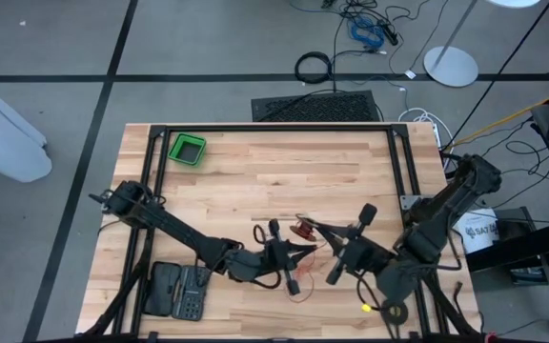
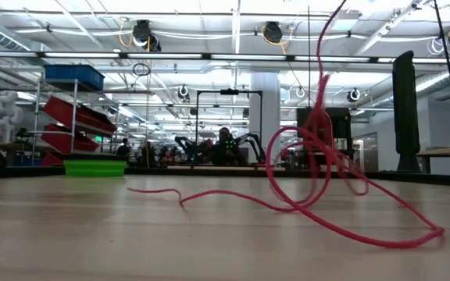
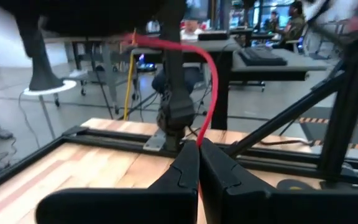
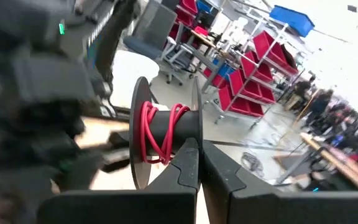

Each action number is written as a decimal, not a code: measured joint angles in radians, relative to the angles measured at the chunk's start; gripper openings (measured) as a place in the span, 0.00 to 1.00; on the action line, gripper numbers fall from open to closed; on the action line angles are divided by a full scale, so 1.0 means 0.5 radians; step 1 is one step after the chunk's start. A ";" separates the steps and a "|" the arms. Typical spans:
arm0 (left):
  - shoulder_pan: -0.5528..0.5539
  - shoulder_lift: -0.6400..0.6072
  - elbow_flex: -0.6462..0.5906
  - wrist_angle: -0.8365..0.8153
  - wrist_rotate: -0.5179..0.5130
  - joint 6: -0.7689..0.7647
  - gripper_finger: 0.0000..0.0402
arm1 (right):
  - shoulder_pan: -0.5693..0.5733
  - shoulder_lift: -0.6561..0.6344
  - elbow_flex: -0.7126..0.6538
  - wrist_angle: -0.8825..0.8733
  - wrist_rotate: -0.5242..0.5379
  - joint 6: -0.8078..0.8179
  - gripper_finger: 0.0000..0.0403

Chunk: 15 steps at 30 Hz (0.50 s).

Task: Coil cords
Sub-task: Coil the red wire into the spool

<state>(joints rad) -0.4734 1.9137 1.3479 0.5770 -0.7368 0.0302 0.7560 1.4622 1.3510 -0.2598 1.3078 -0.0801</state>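
Wooden table (image 1: 255,181): left gripper (image 1: 298,252) pinching red cord (image 2: 319,179), right gripper (image 1: 324,232) clamped on its spool (image 4: 166,134).

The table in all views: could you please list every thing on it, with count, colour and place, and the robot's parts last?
table: one, light wood with a black frame, under both arms
red cord: one, red, partly wound on the spool, the rest lying loose in loops near the table's middle
spool: one, black, between the two grippers
green bin: one, green, far left corner
tool case: one, black, near left corner
left gripper: one, dark, near the middle, shut on the red cord
right gripper: one, dark, shut, fingertips right at the spool; whether it holds it cannot be told
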 joint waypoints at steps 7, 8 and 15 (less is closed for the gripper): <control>-0.099 -0.102 0.000 0.023 -0.015 0.131 0.00 | -0.035 0.035 0.000 -0.015 -0.015 -0.173 0.00; -0.120 -0.125 0.000 0.021 -0.026 0.160 0.00 | -0.035 0.035 0.000 -0.015 -0.016 -0.187 0.00; -0.265 -0.234 0.000 0.014 -0.182 0.345 0.00 | -0.034 0.036 0.000 -0.065 -0.192 -0.254 0.00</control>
<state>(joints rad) -0.6059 1.7966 1.3479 0.5838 -0.8278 0.2026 0.7391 1.4803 1.3510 -0.2922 1.2117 -0.2070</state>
